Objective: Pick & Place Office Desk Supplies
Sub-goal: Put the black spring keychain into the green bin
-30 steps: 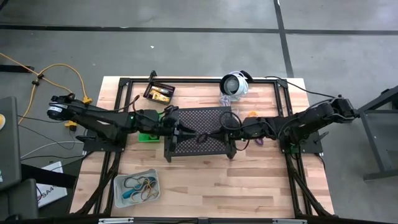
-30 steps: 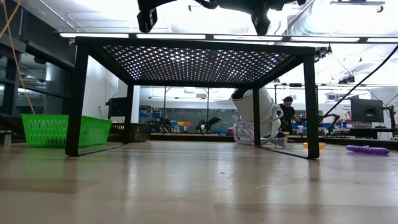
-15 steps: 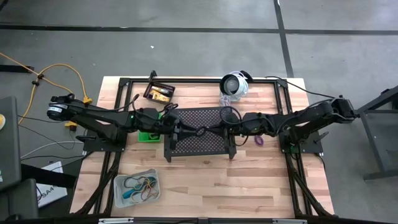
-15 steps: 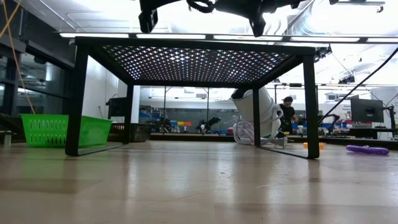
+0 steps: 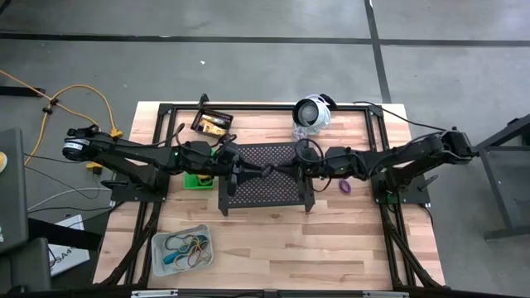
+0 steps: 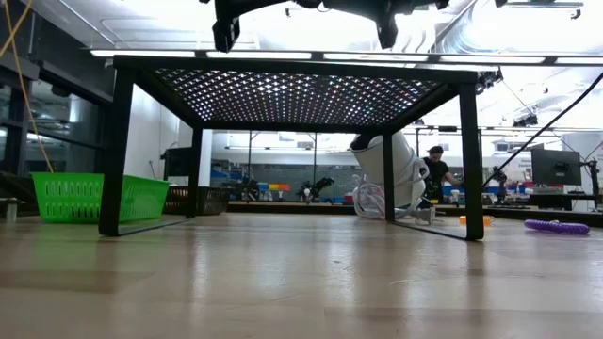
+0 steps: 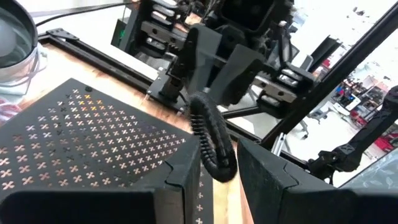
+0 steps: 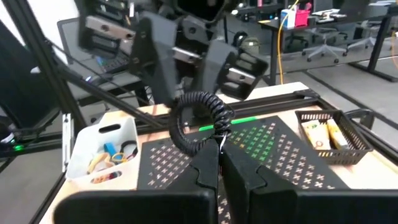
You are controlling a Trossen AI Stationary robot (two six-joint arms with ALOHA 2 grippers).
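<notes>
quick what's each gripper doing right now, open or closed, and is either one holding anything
Left gripper: partly open around the black coiled loop, over the perforated stand.
Right gripper: shut on the same loop.

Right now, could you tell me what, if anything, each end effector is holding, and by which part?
Only one holds the black coiled loop above the perforated stand: the right end effector pinches its lower end shut; the left end effector is partly open around the opposite end.

Black perforated metal stand (image 5: 263,172) at center of wooden table (image 5: 273,248). Round white-and-silver device (image 5: 312,112) with cable near table's far edge, beside stand. Orange cable (image 5: 79,91) on grey floor (image 5: 248,50) past table's left corner. Person (image 6: 436,168) in background room.
</notes>
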